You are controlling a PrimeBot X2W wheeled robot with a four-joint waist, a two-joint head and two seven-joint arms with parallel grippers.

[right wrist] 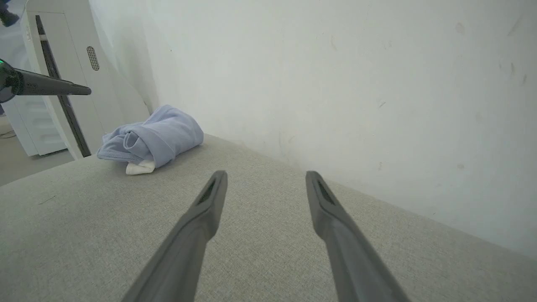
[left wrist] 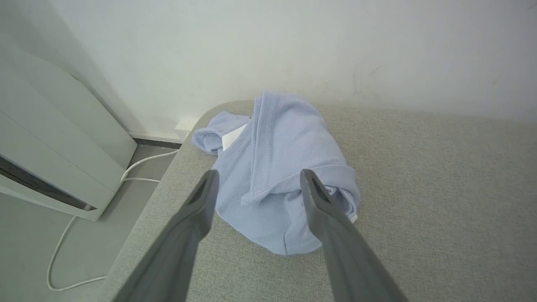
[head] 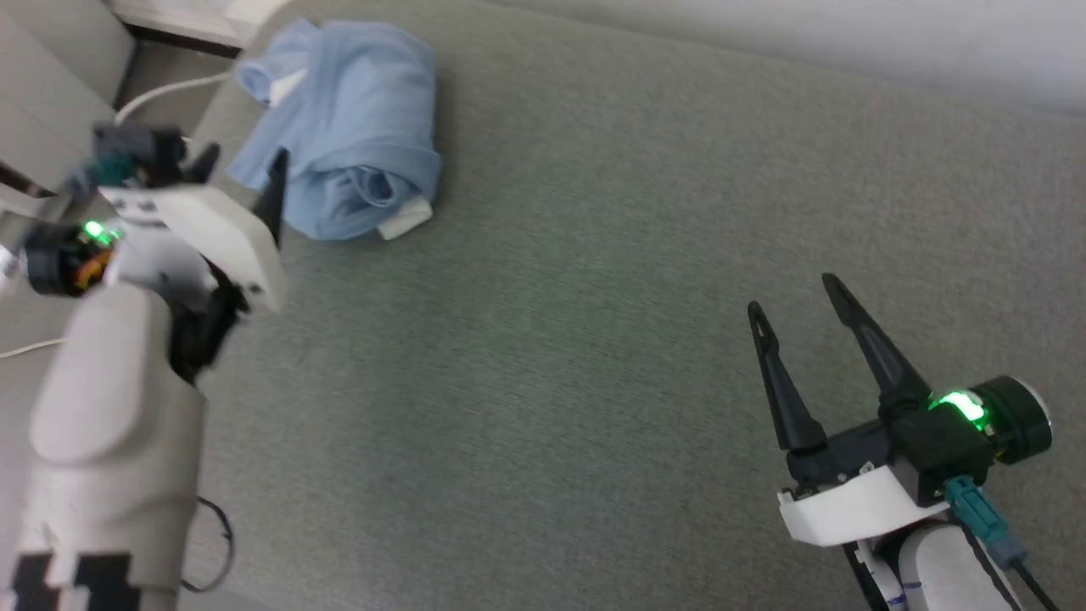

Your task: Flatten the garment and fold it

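Plainly, little of the task is done. At the lower right of the head view the right gripper point(head: 789, 295) is seen with its jaws spread wide and empty, well apart from the garment point(head: 356, 110). Higher, at the left edge, the left gripper point(head: 246, 157) is held just beside that garment, likewise spread and gripping nothing. At the upper left the shirt is found bunched in a rumpled heap near the corner of the grey padded surface point(head: 594, 356), a white edge showing beneath. Grasping, spreading flat and every fold are judged to be left.
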